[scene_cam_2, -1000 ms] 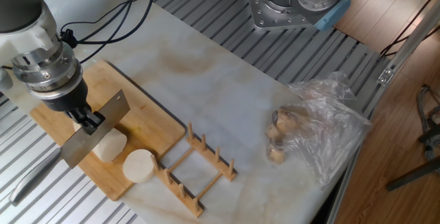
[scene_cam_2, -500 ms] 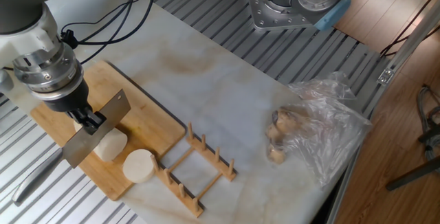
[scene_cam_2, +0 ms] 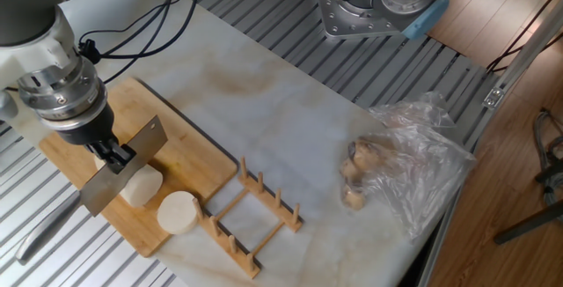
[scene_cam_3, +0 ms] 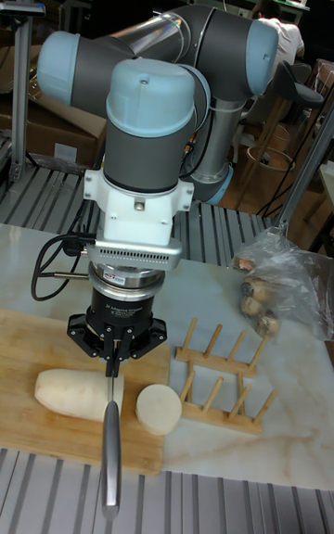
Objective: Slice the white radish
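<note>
Pretty much nothing changes over the last second: across all three shots from the fixed view the arm, the knife and the radish pieces sit in the same spots, so it looks like a pause mid-cut. The gripper (scene_cam_3: 113, 355) is clamped on the knife (scene_cam_2: 121, 177), fingers closed around the spine of the blade, with the handle sticking out past the front edge of the board (scene_cam_2: 189, 159). In the tall view the blade stands edge-down, a little in from the cut end of the long radish (scene_cam_3: 78, 393), which lies on its side on the board, mostly left of the blade. A shorter cut piece (scene_cam_3: 159, 407) sits just to the right of the blade, standing on end with its round white face up, close to the board's right edge. The two pieces are near each other but not touching, blade in the long one. Just beside the board is a wooden rack (scene_cam_2: 251, 217), and well off to the right there's a clear plastic bag (scene_cam_2: 413, 168) with brownish lumps inside, all on the marble-looking table (scene_cam_2: 281, 102).
</note>
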Tool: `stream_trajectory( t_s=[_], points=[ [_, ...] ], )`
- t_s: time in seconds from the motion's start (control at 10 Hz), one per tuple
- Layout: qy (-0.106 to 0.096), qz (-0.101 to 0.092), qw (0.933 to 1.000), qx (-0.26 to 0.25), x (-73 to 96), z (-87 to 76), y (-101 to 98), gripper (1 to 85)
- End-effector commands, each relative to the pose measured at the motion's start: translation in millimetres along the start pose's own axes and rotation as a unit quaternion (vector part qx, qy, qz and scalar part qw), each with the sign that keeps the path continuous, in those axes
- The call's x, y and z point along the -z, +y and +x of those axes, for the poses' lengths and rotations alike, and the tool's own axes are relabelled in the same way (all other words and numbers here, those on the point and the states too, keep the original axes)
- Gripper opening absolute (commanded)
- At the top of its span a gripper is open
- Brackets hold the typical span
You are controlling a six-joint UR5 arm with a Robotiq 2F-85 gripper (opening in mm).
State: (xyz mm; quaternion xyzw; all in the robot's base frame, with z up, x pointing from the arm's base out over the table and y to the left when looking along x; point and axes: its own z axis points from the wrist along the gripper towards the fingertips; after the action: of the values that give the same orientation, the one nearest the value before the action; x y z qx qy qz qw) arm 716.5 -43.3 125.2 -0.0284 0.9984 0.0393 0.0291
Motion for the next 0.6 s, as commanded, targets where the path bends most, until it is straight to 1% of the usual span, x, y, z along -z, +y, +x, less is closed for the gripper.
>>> stream_trajectory(
  t_s=[0.0, 0.5],
  points=[
    [-0.001, -0.005, 1.0, -0.005, 0.0, -0.7, 1.4, 1.3],
    [0.001, -0.005, 0.9999, -0.015, -3.0, -0.6, 1.6, 1.3]
  ],
)
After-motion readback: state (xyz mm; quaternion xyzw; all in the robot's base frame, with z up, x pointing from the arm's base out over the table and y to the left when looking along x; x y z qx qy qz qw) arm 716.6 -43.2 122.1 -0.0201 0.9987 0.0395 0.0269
